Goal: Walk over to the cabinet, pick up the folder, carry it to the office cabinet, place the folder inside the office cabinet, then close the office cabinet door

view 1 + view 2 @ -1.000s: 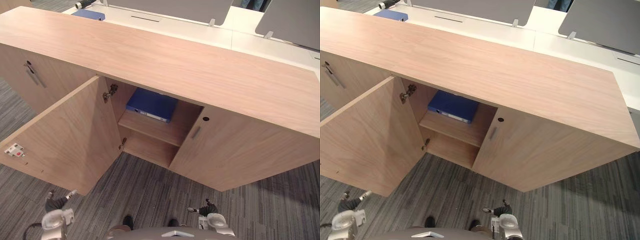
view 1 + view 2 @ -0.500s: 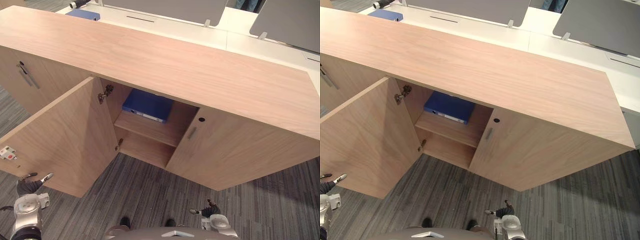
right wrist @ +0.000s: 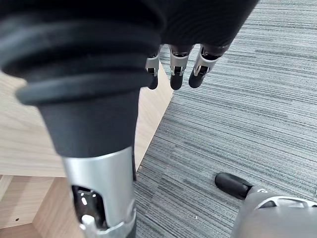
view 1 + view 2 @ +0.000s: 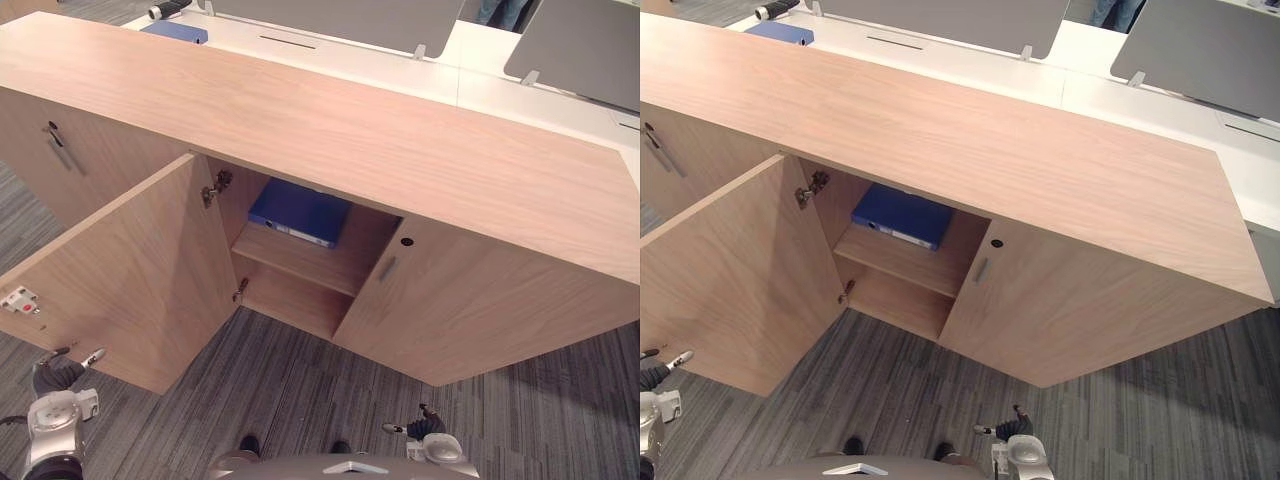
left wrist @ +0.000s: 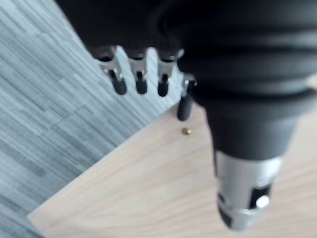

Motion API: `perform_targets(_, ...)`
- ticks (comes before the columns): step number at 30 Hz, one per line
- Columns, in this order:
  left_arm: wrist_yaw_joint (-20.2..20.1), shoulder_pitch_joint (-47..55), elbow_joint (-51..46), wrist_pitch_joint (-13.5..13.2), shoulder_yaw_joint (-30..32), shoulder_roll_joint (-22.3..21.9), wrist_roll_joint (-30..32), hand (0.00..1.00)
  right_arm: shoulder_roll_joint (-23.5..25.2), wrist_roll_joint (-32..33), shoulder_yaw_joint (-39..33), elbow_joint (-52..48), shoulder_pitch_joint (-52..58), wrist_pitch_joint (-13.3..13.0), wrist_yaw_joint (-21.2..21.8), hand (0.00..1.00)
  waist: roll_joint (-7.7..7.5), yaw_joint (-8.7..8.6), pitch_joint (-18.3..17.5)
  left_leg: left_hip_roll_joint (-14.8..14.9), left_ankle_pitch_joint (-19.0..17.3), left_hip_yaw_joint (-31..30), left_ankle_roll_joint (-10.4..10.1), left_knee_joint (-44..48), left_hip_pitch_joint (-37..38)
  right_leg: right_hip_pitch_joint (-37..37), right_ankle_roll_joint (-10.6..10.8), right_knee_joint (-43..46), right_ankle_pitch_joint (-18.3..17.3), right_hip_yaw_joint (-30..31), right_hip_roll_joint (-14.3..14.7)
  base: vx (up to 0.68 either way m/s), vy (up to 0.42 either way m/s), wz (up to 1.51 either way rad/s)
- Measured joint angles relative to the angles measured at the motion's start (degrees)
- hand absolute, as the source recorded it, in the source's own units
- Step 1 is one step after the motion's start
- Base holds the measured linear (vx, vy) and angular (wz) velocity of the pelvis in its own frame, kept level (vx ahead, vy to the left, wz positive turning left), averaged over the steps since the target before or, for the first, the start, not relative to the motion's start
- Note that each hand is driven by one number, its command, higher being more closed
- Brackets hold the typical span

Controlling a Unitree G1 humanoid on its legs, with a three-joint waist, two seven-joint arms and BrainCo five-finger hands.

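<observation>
A blue folder (image 4: 302, 213) lies flat on the upper shelf inside the open wooden office cabinet (image 4: 330, 130). The cabinet's left door (image 4: 130, 270) stands swung wide open toward me. My left hand (image 4: 55, 375) hangs low by that door's lower outer edge, fingers (image 5: 140, 82) relaxed and holding nothing, with the door panel (image 5: 163, 188) just past them. My right hand (image 4: 420, 428) hangs low in front of the shut right door (image 4: 480, 300), its fingers (image 3: 176, 74) also loose and open over the carpet. Both hands are well away from the folder.
A second blue folder (image 4: 175, 31) lies on the white desk (image 4: 380, 60) behind the cabinet. Further left is another shut cabinet door with a metal handle (image 4: 60, 148). Grey striped carpet (image 4: 300, 400) lies between me and the cabinet.
My left hand has moved out to the left, from below the door's corner to beside its lower edge. The folder and door have not moved.
</observation>
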Motion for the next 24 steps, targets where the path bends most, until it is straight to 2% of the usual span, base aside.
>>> perform_targets(4,-0.6,1.2,0.9,0.2,-1.2,-4.0,0.3,0.0,0.0,0.0,0.0,0.1,0.0,0.2,0.1,0.0,-0.01,-0.06,0.0,-0.1,0.0,-0.1,0.0,0.0,0.8,0.8,0.0,0.0,0.0,0.1,-0.1,-0.01,-0.002,0.0)
perform_targets(15,-1.0,2.3,2.3,0.5,0.8,-4.6,1.0,0.0,-0.1,0.0,-0.2,1.6,-0.1,0.3,0.1,0.0,-0.75,-0.12,-0.6,-0.4,0.2,-0.6,0.2,0.0,0.7,1.0,-0.2,-0.2,-0.6,0.0,-0.4,-0.04,-0.008,0.02)
perform_targets(24,-0.8,2.3,2.1,0.5,6.6,2.2,1.1,0.0,-0.3,0.0,-0.2,1.6,-0.3,0.3,0.2,0.0,-0.46,0.1,-0.5,-0.5,0.2,-1.4,0.2,0.0,0.8,1.9,0.2,-0.7,-0.5,-0.9,-0.4,0.0,-0.01,0.05)
